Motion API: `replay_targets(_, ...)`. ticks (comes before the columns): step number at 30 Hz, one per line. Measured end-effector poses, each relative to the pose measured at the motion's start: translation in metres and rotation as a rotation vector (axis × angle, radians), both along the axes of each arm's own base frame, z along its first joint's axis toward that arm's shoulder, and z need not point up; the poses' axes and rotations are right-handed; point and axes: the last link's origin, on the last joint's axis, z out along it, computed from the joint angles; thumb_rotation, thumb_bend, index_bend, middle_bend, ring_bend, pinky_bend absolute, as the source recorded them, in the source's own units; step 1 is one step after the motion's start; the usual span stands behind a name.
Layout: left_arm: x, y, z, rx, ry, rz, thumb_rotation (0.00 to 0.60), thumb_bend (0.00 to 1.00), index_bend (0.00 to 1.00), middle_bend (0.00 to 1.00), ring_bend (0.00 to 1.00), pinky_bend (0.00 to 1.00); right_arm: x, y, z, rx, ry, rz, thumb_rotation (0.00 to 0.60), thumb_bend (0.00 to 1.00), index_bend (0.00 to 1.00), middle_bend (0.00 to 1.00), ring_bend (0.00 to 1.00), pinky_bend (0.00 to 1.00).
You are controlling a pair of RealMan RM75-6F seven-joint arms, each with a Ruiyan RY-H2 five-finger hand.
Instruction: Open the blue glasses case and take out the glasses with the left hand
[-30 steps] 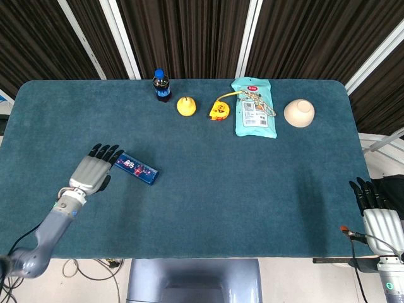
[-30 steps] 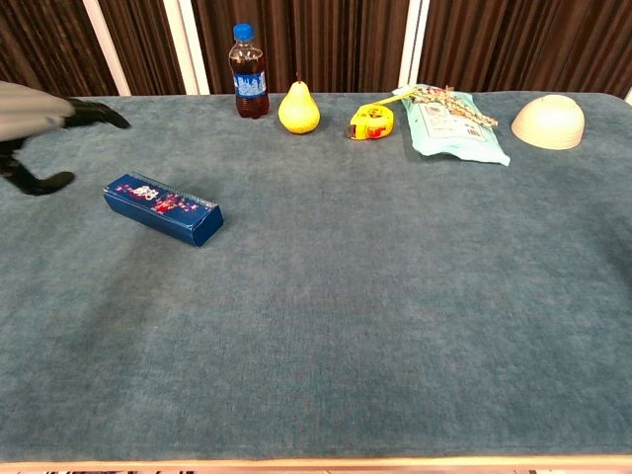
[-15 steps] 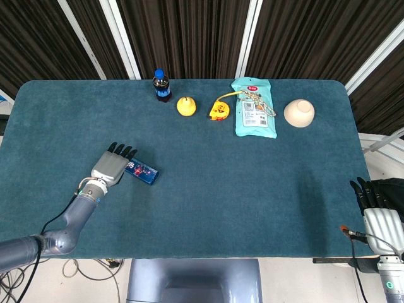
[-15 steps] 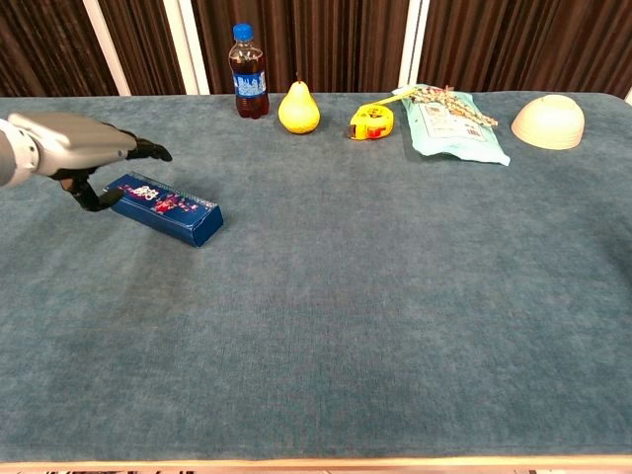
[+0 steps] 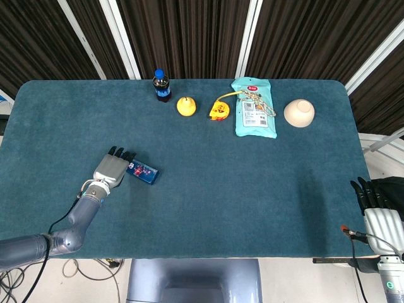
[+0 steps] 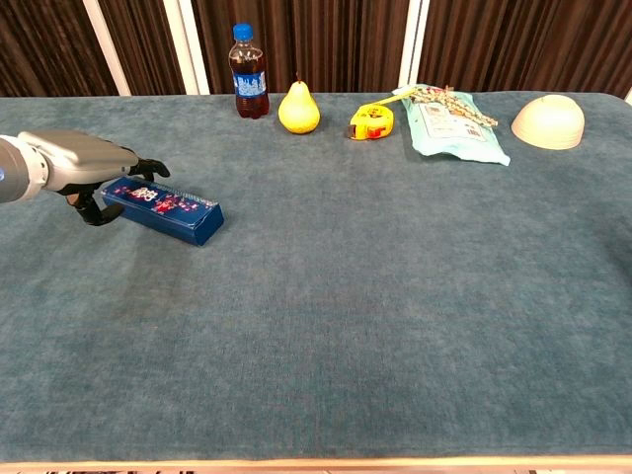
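Chest view: your left hand sits over the left end of the blue glasses case, fingers spread on top, thumb below, likely bracing it to lift the lid. Case lies shut, near-left on the worktop. Right hand idles off the near-right edge, fingers straight, empty.

Both hands, left hand and right hand, are showing silver-grey backs with black fingers; grey forearms are trailing thin black cables.
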Motion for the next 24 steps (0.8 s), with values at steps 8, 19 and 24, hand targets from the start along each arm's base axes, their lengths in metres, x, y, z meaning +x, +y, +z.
replay_targets(8,-0.013,-0.008,0.016,0.008,0.011,0.036,0.6,0.58,0.0,0.18,0.0,0.04,0.001,0.001,0.0,0.0,-0.001,0.004,0.6,0.14,0.0,0.0,0.0,0.21)
replay_targets(19,-0.018,-0.009,0.027,0.053,-0.028,0.063,0.6,0.32,0.0,0.11,0.0,0.04,0.001,0.001,-0.001,-0.002,-0.002,0.0,0.6,0.14,0.0,0.0,0.0,0.21)
replay_targets(24,-0.015,-0.01,0.026,0.115,-0.063,0.022,0.6,0.3,0.0,0.2,0.0,0.07,0.001,0.0,0.0,-0.001,-0.005,-0.001,0.6,0.14,0.0,0.0,0.0,0.21)
